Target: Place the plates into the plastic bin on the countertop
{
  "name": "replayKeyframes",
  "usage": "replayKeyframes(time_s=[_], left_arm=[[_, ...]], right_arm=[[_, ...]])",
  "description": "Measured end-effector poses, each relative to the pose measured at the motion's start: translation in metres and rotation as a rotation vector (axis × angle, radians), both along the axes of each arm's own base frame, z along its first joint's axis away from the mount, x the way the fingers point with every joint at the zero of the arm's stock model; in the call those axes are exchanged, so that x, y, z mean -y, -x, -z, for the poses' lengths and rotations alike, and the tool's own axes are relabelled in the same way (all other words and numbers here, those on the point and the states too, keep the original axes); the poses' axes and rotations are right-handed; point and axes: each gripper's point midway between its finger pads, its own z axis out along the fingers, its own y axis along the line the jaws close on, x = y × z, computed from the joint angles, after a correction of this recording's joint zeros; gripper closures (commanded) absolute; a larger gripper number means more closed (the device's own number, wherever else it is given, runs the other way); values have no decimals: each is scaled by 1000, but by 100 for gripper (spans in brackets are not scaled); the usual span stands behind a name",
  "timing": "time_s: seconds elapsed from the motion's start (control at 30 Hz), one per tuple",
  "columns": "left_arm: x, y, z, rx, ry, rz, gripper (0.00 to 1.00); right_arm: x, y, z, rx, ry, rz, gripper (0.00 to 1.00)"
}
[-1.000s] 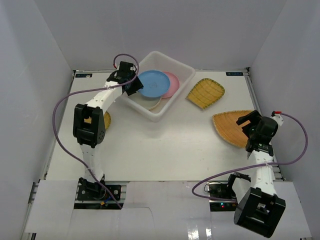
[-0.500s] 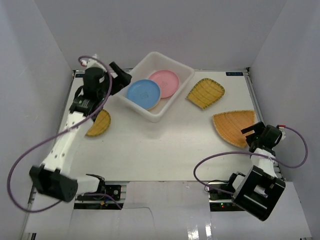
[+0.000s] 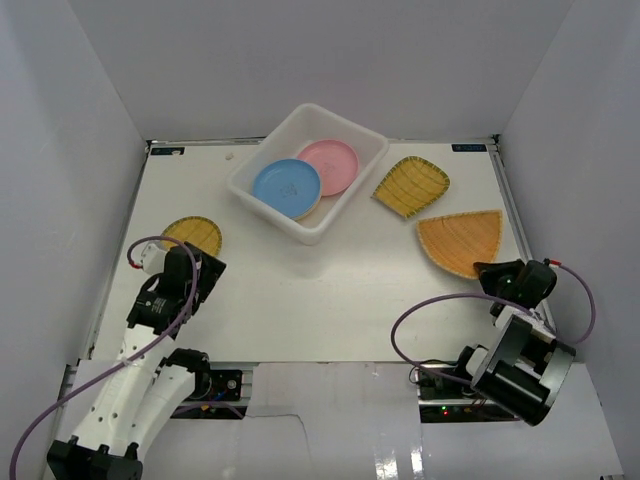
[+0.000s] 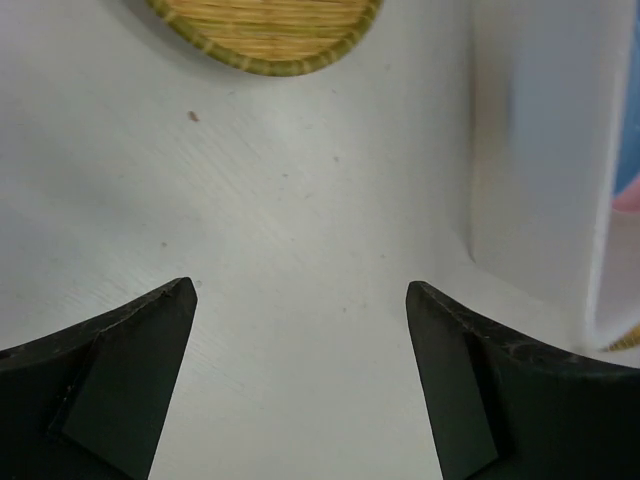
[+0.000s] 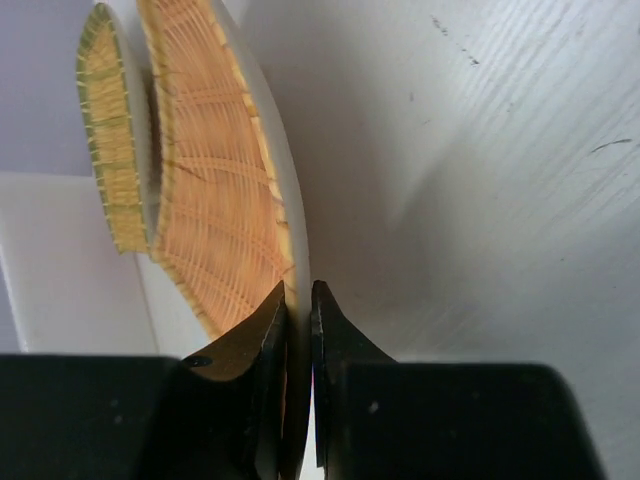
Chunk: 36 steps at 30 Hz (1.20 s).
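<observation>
The white plastic bin [image 3: 270, 210] sits far centre on the desk [image 3: 330, 290], with a blue plate [image 3: 286, 185] and a pink plate [image 3: 332, 164] inside. Just right lies the squarish woven plate [image 3: 411, 186]. Nearer is the fan-shaped woven plate [image 3: 460, 240], its near edge clamped in the right tool [image 5: 297, 290]. The left tool [image 4: 300, 290] is spread wide and empty, near the round woven plate [image 3: 192, 234].

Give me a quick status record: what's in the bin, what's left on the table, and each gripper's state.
In bin: blue plate, pink plate, cream plate under the blue one
On table: round woven plate, square woven plate
Left gripper: open, empty, near the round woven plate
Right gripper: shut on the rim of the fan-shaped plate
</observation>
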Motion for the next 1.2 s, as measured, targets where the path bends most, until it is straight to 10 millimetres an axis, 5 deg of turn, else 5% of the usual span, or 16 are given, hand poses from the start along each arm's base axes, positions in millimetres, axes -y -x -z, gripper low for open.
replayKeyframes(time_s=[0.2, 0.37, 0.5, 0.6, 0.73, 0.83, 1.03, 1.13, 1.17, 1.2], left_arm=[[-30, 9, 31, -63, -45, -203, 2], [-51, -12, 57, -115, -73, -326, 2], [-66, -27, 73, -124, -58, -388, 2], [-78, -41, 78, -113, -37, -428, 2], [-96, -53, 99, -151, 10, -473, 2], [-101, -59, 114, -178, 36, -481, 2], [-102, -86, 110, -95, 70, -463, 2], [-104, -99, 109, -66, 83, -462, 6], [-105, -103, 109, -58, 87, -464, 9], [-105, -107, 109, -49, 91, -464, 9]], right_arm=[[-10, -6, -61, 154, 27, -17, 92], [-36, -44, -179, 389, 112, -165, 92], [-116, -76, -266, 576, 153, -445, 92], [-188, -94, -289, 621, 143, -650, 92], [-258, -125, -273, 575, 126, -823, 92], [-285, -150, -238, 475, 134, -870, 92], [-328, -195, -174, 323, 162, -925, 91], [-341, -200, -145, 253, 158, -951, 74], [-346, -199, -137, 235, 155, -960, 49], [-349, -199, -132, 220, 152, -964, 38]])
